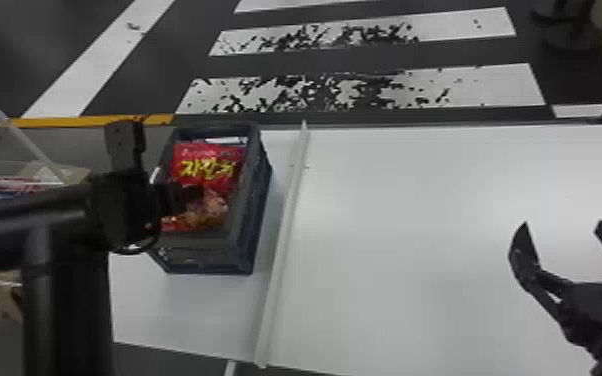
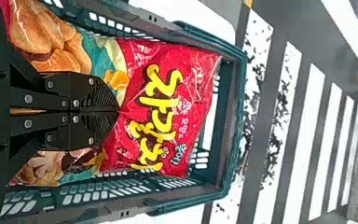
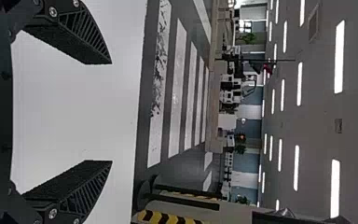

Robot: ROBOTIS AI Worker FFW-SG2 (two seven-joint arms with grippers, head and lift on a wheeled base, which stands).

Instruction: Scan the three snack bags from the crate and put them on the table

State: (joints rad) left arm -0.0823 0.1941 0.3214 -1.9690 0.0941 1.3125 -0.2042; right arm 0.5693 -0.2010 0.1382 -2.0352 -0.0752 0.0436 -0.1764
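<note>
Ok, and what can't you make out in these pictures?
Floor of the crate: head view, covered by bags.
Bag parts behind the left jaws: left wrist view, covered by them.
Right arm: head view, cut off by right edge.
Packages at left: head view, blurred, partly behind left arm.

from above, we look forward and down at the crate in our head view. we look from close over the crate toward its far end by the left wrist, and roughly level from well right of it by the right. all three share the striped floor beyond.
</note>
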